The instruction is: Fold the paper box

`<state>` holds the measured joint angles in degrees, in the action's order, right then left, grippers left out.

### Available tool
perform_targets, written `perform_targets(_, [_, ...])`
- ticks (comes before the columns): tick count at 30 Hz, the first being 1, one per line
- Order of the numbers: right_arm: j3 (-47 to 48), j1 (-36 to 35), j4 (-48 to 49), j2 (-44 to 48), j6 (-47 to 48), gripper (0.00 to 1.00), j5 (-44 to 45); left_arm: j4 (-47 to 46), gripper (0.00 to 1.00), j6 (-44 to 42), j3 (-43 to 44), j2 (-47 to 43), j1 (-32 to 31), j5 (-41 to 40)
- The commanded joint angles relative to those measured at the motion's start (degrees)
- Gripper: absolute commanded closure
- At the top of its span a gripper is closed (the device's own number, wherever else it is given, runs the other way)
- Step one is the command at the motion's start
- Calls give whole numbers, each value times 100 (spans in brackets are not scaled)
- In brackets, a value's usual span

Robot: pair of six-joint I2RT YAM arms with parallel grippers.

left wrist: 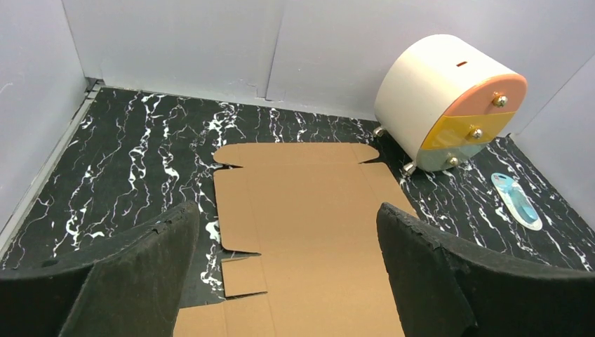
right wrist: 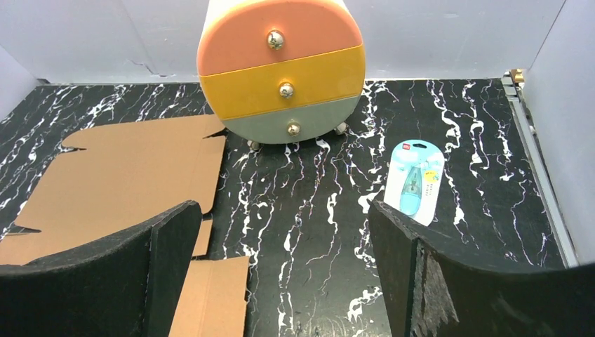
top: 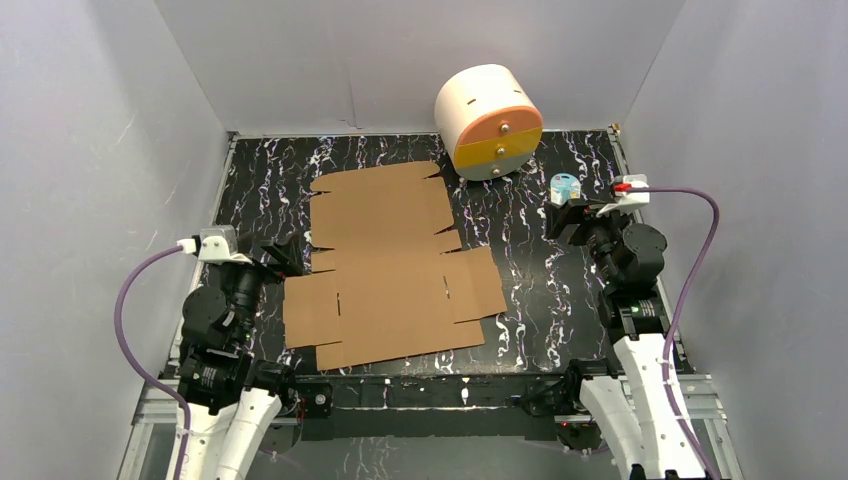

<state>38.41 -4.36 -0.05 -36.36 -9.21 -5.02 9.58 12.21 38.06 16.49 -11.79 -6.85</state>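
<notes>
The paper box (top: 390, 265) is a flat brown cardboard sheet with flaps and slots, lying unfolded in the middle of the black marbled table. It also shows in the left wrist view (left wrist: 309, 232) and, partly, at the left of the right wrist view (right wrist: 119, 175). My left gripper (top: 285, 256) is open and empty, just left of the sheet's left edge. My right gripper (top: 562, 218) is open and empty, to the right of the sheet and apart from it. In both wrist views the black fingers (left wrist: 133, 274) (right wrist: 421, 274) stand wide apart with nothing between them.
A white cylinder drawer unit with orange, yellow and grey fronts (top: 488, 122) stands at the back, just right of the sheet's far end. A small blue item in a white blister pack (right wrist: 415, 179) lies near the right gripper. Grey walls enclose the table on three sides.
</notes>
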Motion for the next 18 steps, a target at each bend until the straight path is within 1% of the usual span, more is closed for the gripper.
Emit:
perform_targets(1, [-88,-145,326,85,106,1,92,13,5,-27,-93,14,-25,3])
perform_targets(6, [-132,-308,305,31,105,1,6,126,5,-16,-299,58,-25,107])
perform_targets(12, [-92,-369,184,-167,60,1,-200,331,5,277,-322,256,-25,77])
perform_targets(15, [-140,-386,165,-201,-1,2,-199,445,5,341,-274,305,-25,-46])
perform_targets(18, [-178,-387,135,-356,-156,1,-520,450,4,526,-320,320,-25,-265])
